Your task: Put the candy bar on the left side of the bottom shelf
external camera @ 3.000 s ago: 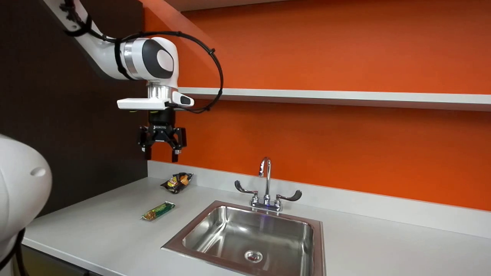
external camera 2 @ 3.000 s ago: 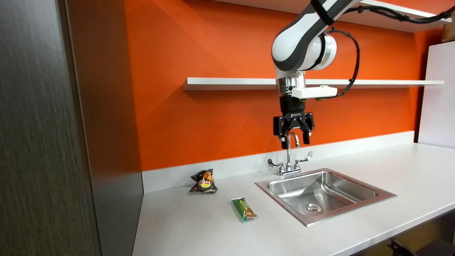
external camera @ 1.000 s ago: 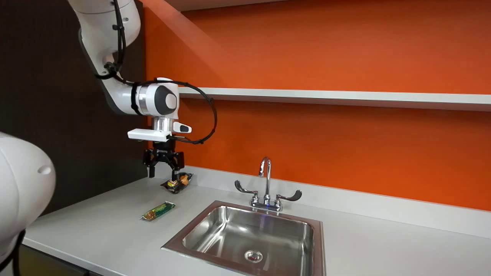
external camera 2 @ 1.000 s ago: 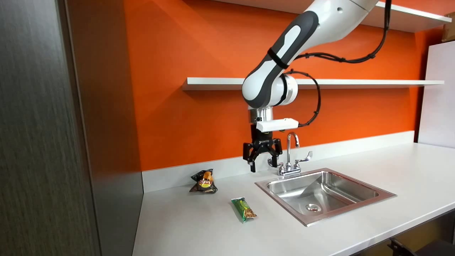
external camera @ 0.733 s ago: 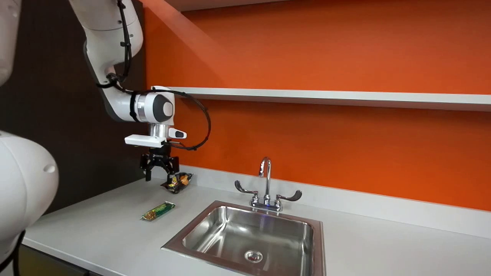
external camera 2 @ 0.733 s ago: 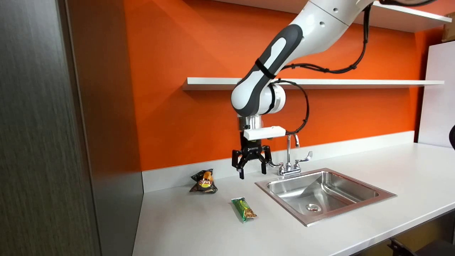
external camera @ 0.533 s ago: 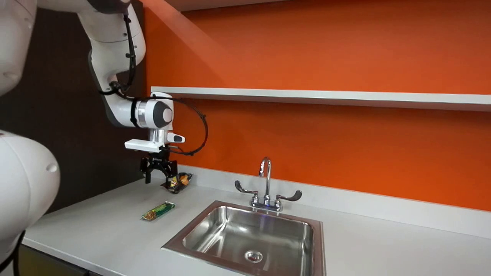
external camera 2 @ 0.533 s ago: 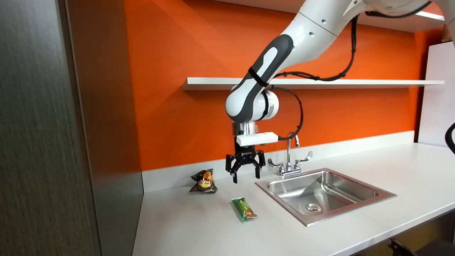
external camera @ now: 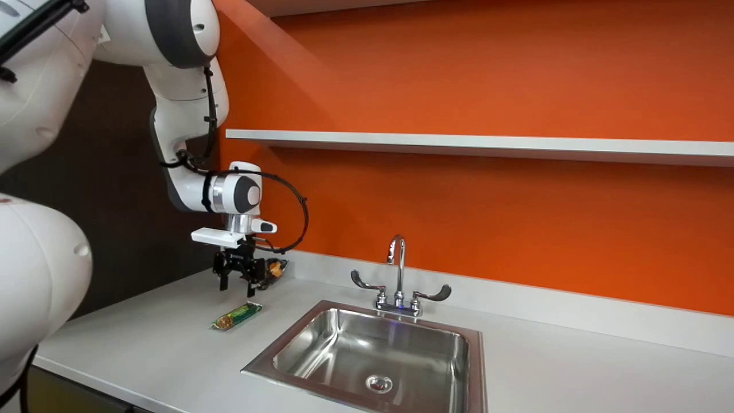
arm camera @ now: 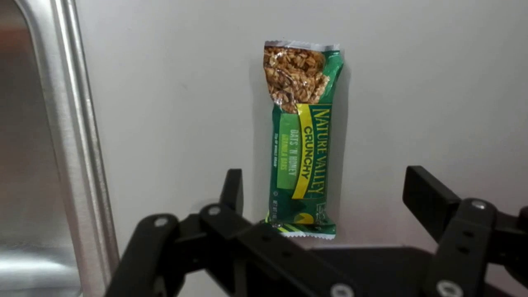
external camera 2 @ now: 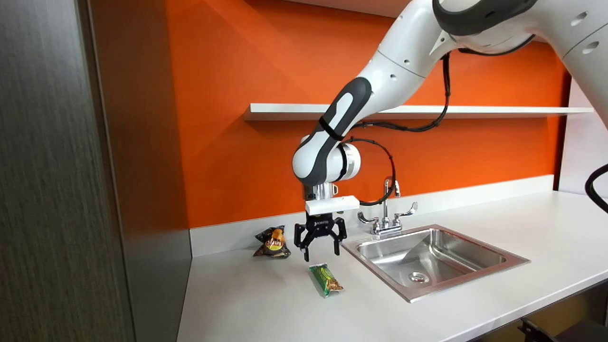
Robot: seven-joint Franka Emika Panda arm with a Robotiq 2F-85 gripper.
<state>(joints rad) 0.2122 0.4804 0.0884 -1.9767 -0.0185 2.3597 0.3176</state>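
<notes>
Nature Valley Crunchy granola bar in a green wrapper, lying flat with its label up on the pale grey counter, left of the stainless steel sink in both exterior views. Near one end of it, above the counter, hangs the claw, pointing down, its two fingers spread well apart. Farther back, near the white backsplash, sits a black-and-orange snack bag, partly hidden by the claw in an exterior view. A chrome faucet stands behind the sink. Higher up, the long white bottom shelf runs across the orange wall.
</notes>
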